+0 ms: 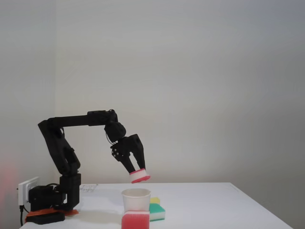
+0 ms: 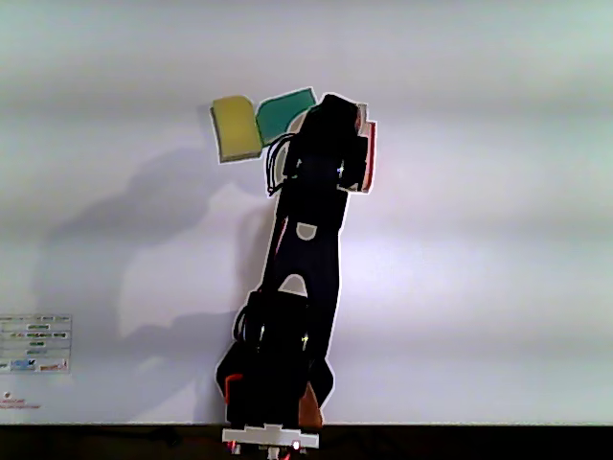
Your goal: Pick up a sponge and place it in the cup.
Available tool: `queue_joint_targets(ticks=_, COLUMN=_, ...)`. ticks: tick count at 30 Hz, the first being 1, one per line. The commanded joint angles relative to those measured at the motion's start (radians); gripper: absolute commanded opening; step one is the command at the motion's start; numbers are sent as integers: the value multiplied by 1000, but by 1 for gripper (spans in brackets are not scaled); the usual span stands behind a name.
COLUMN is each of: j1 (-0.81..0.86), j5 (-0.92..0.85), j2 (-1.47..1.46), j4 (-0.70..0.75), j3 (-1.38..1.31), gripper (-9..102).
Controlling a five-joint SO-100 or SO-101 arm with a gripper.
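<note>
Above the cup (image 1: pixel 136 199), the gripper (image 1: pixel 138 174) pinches the sponge (image 1: pixel 140 177) across its narrow sides, a light, soft, compressible block that probably needs only gentle pressure to stay held.

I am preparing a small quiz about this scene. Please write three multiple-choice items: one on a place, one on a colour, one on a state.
1. Where is the sponge in the fixed view?
A. inside the cup
B. in the air above the cup
C. flat on the table

2. What colour is the cup?
A. white
B. blue
C. black

3. What state is the gripper in?
A. open and empty
B. shut on the cup
C. shut on the sponge

Answers: 1 B, the sponge hangs clear above the rim; 2 A, its wall is white; 3 C, the fingers clamp the sponge.
</note>
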Motion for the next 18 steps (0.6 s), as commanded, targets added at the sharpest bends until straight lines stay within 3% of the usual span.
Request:
queue_joint_targets(ticks=1, j1=-6, j5=11, j2=25, j4=17, j3=11, gripper=12)
queue_joint_targets(ticks=10, j1=-12, j5=8, j2=23, j4=26, j3=11, gripper=28)
queue_joint_targets(ticks=18, j1=-8, j5=8, j2=18, j4=26, j3=-9, gripper=31)
